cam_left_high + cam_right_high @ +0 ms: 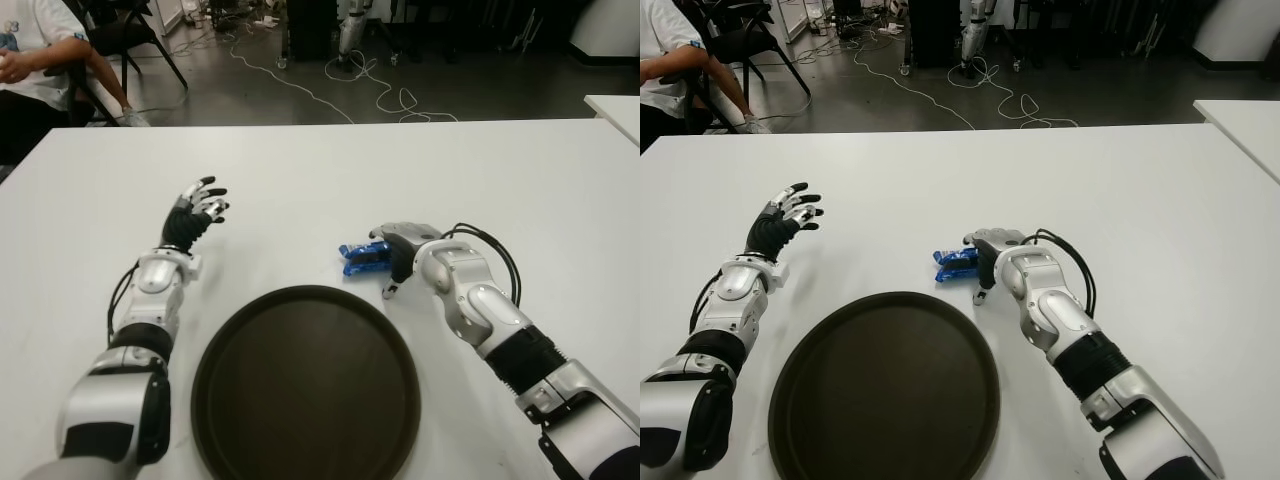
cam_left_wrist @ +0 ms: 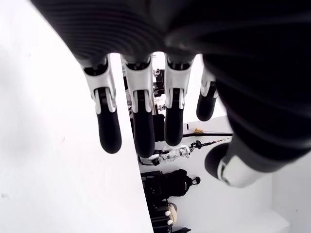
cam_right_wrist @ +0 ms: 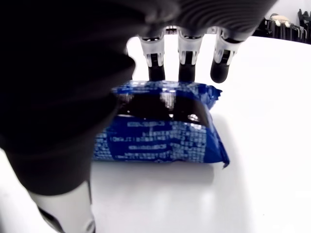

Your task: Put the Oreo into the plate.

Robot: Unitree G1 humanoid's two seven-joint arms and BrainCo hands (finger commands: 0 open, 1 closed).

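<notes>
Oreo: we are finding the Oreo pack (image 3: 160, 128) lying flat on the white worktop (image 1: 520, 180), just beyond the far right rim of the plate (image 1: 305, 385) and not yet inside it.
Right hand: we are seeing the right hand (image 1: 400, 250) cupping over the pack from its right, with three fingers (image 3: 187, 60) hanging behind the far edge and the thumb coming down on the near side; they are bracketing the pack at a narrow spread, and we judge the grip is not yet closed, since the pack is lying on the worktop.
Reason for the pose: we are reading this as a reach from above so that fingers and thumb can pinch the long sides before carrying it the short way to the plate.
Left hand: we are noting the left hand (image 1: 200, 212) idle at the far left of the plate, its fingers (image 2: 141, 126) spread wide and holding nothing.
Materials: we are looking at a glossy blue foil wrapper with crimped ends and fine white print, likely slippery and easy to crush; the plate is round, dark, matte and shallow-rimmed.
</notes>
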